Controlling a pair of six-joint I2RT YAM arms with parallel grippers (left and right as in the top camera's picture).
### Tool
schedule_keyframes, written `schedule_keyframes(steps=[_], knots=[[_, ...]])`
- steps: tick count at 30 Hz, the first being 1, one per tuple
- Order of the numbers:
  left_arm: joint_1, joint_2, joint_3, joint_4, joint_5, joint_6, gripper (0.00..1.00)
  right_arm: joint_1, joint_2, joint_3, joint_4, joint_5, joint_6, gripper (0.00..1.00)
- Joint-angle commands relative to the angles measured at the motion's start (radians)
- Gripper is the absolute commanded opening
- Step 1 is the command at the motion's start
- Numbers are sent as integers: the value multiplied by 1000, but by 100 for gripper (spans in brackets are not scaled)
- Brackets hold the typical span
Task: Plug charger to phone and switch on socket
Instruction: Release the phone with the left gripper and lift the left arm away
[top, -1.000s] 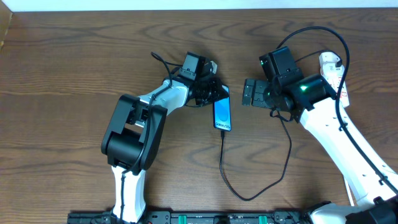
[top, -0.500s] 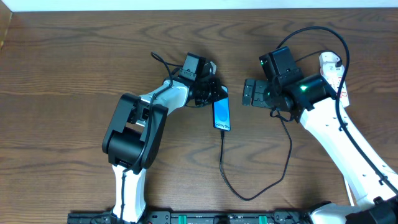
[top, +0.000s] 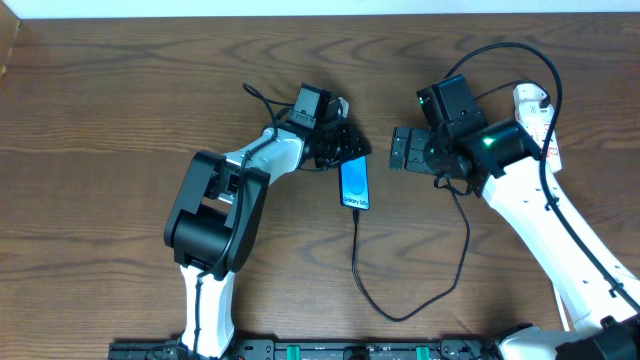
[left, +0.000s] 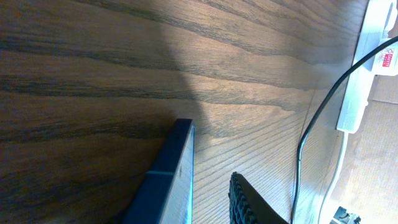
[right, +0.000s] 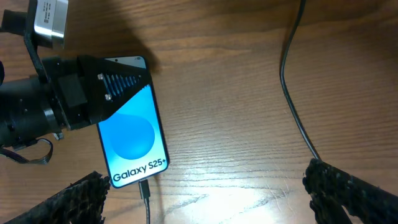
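Observation:
The phone (top: 355, 184) lies flat on the table with its blue screen up, and it also shows in the right wrist view (right: 132, 140). The charger (top: 400, 316) has its small tip in the phone's lower end (right: 144, 188), and its thin black cable loops right towards the socket (top: 538, 112). My left gripper (top: 340, 150) is at the phone's top end. One finger (left: 245, 202) stands a gap away from the phone's edge (left: 175, 167). My right gripper (right: 211, 205) is open and empty, right of the phone. The socket shows at the edge of the left wrist view (left: 380, 25).
The right arm (top: 520, 190) covers part of the socket. A thicker black robot cable (top: 500, 55) arches over the right wrist. The table's far edge runs along the top of the overhead view.
The phone has turned slightly, and its lower end has shifted a little left. The left gripper's fingers have moved at its top end. The right arm has not moved.

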Motion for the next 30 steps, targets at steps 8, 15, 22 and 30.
schedule_keyframes(steps=[8,15,22,30], knots=[[2,10,6,-11,-39,2,62,1,-17,5,-3,12,13,99],[2,10,6,-44,-100,2,78,2,-17,5,-3,12,13,99],[2,10,12,-123,-168,3,79,2,-17,5,-3,12,13,99],[2,10,15,-192,-249,10,85,2,-17,5,-3,11,13,99]])
